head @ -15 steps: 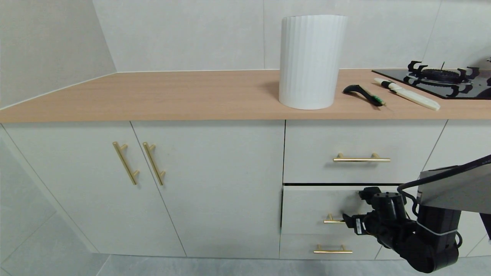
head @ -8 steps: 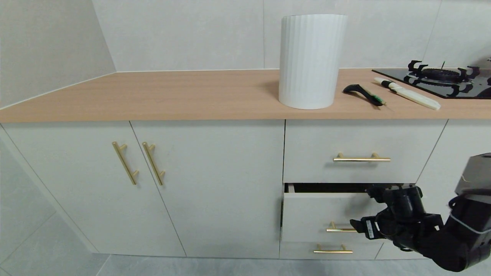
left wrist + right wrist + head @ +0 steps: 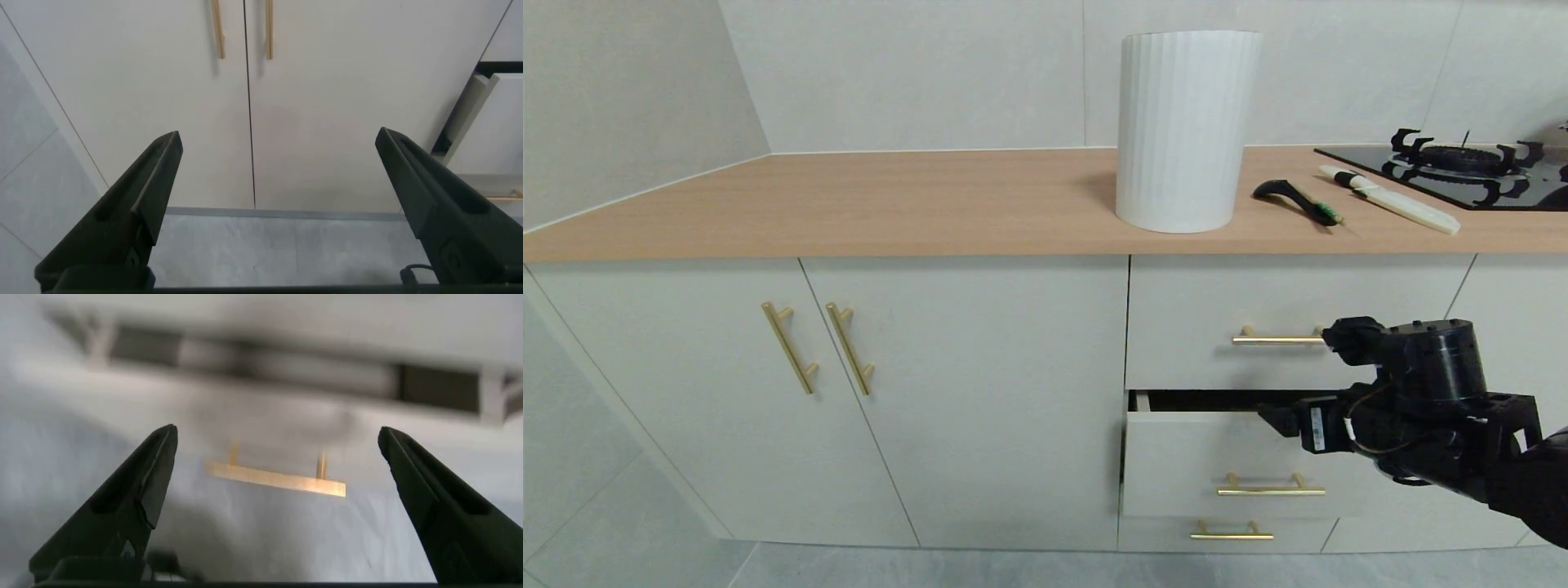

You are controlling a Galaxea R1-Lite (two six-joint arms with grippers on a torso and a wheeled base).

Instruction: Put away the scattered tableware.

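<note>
**Tableware out on the worktop, one drawer ajar**

The wooden worktop [image 3: 890,204] runs flat and matt along the tiled wall, with a long bare stretch on its left half up to the corner. Right of the middle stands a tall white ribbed container [image 3: 1184,131], upright and near the front edge. Just to its right lies the black-handled utensil [image 3: 1294,200], curved, with a green tip at its nearer end. Beside that, but apart from it, lies the pale knife [image 3: 1388,198], long and slim with a dark band near its far end. The knife slants along the worktop just beside the corner of the black glass hob [image 3: 1462,163].

Below, the fronts are plain pale grey with thin brass bar handles. The two cupboard doors [image 3: 964,392] are shut. In the drawer stack the top drawer [image 3: 1258,302] is shut. The middle drawer [image 3: 1192,457] stands a little way out, with a dark gap showing above its front. The bottom drawer [image 3: 1160,531] is shut.

The right pincer [image 3: 1311,377] hangs in front of the stack at the level of that gap. Its two black fingers are spread wide with nothing between them. The left pincer [image 3: 278,137] is low down facing the cupboard doors, near the grey tiled floor [image 3: 931,567]. It too is spread wide and holds nothing.
</note>
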